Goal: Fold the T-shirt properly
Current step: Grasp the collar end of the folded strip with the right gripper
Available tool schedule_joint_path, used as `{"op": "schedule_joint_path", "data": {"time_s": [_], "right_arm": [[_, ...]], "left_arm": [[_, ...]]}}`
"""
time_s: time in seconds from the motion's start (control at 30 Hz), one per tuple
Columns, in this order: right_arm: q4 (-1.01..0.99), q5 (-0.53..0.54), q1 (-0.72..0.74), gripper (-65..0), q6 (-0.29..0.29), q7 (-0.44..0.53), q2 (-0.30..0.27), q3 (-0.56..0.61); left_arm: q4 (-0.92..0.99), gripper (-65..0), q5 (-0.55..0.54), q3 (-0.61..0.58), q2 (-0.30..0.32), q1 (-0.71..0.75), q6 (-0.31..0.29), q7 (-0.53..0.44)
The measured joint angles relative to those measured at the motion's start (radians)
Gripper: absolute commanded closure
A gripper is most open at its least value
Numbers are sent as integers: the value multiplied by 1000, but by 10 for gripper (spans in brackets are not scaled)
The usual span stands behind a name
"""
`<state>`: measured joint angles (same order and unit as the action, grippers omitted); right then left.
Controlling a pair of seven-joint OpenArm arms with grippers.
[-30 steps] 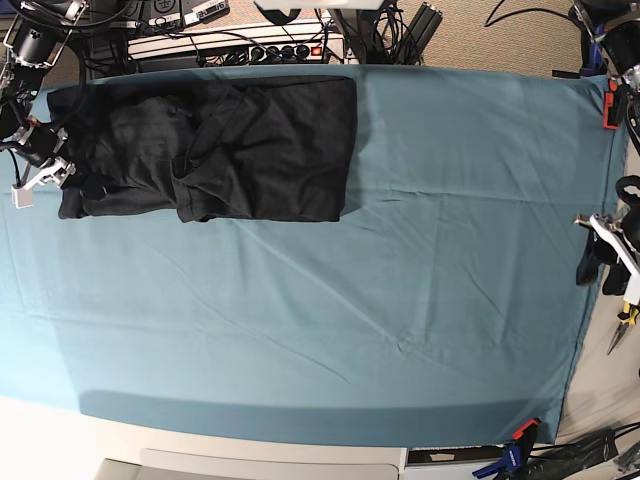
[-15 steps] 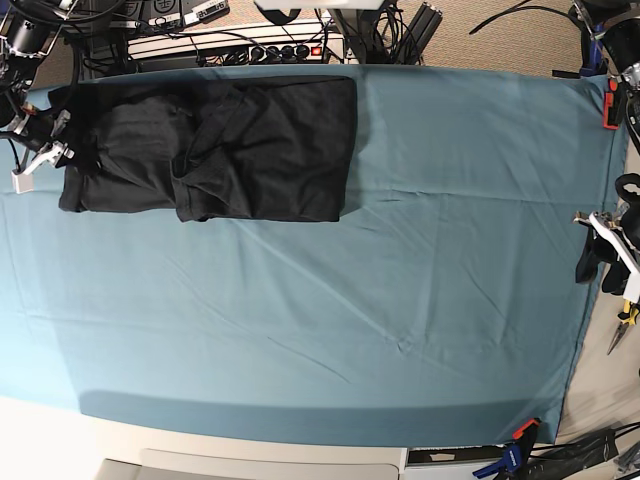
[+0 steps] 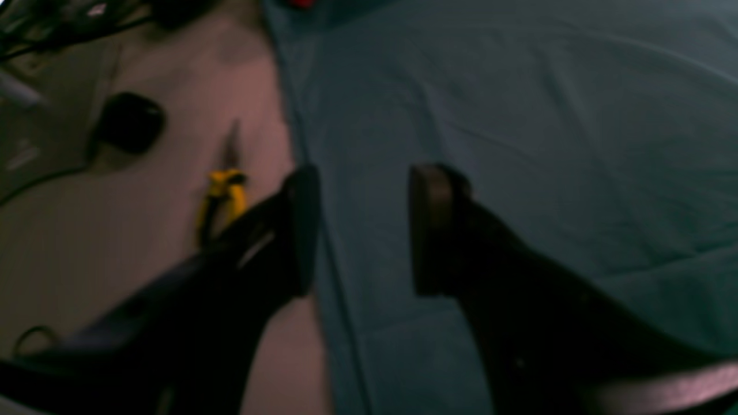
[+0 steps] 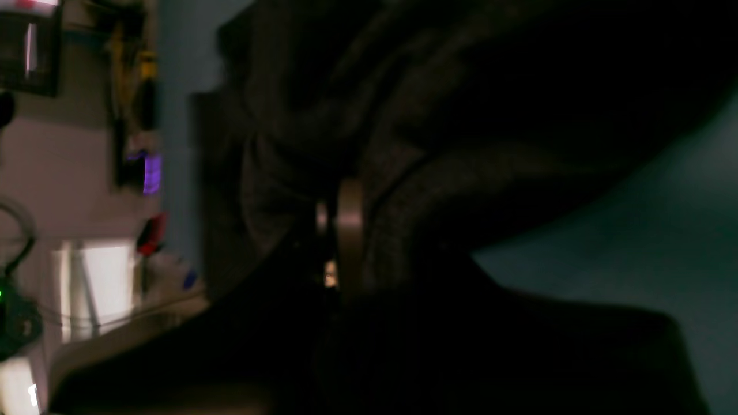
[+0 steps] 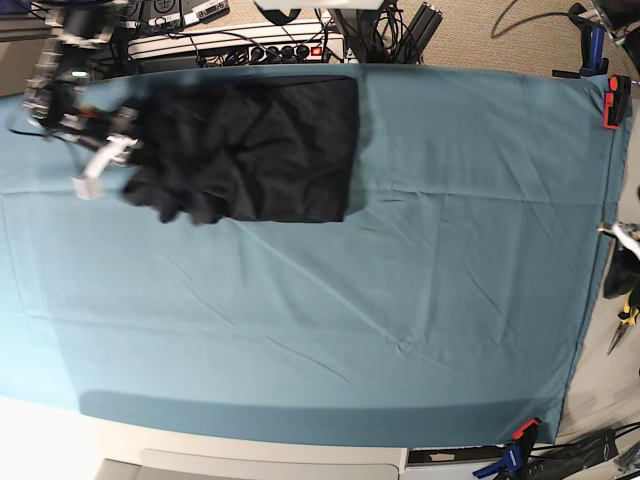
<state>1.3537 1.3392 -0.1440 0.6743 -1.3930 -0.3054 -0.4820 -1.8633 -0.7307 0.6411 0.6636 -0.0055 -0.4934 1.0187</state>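
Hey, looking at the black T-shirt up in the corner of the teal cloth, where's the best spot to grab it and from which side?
Probably its bunched outer end, from the table's short side. There the T-shirt lifts off the teal cloth in loose folds a pinch can close around, and the right gripper is shut on it there. The opposite edge lies flat and straight, offering little to pinch.

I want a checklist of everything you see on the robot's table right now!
Surface: teal cloth covers the table, lightly wrinkled.
Job's things: T-shirt, dark, partly folded at the far corner, one end lifted and bunched.
Clutter: yellow-handled pliers off the cloth's edge; clamps on the cloth's edge.
Grippers: right gripper shut on the T-shirt; left gripper open, empty, over the cloth's edge.
Cables: power strip and wires behind the table.
Surroundings: floor, equipment.
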Motion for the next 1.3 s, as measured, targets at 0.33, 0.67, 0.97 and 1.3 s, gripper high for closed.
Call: {"op": "schedule_joint_path", "data": {"time_s": [0.33,0.67,0.97,1.3], "right_arm": [[537,-324,-92,0,6,42,254,160],[759,-664,-169,0,-90,220,312,420],[758,-953,-161,0,-261,350,311,576],[735,-1228,-160,0,-443,378,311,767]], "left_arm": [[0,-240,-22,73,32,5,0,-2],[0,-240,-22,74,64,5,0,-3],[0,-240,-22,88,109,2,0,-7],[0,-240,-23,93,109,2,0,-6]]}}
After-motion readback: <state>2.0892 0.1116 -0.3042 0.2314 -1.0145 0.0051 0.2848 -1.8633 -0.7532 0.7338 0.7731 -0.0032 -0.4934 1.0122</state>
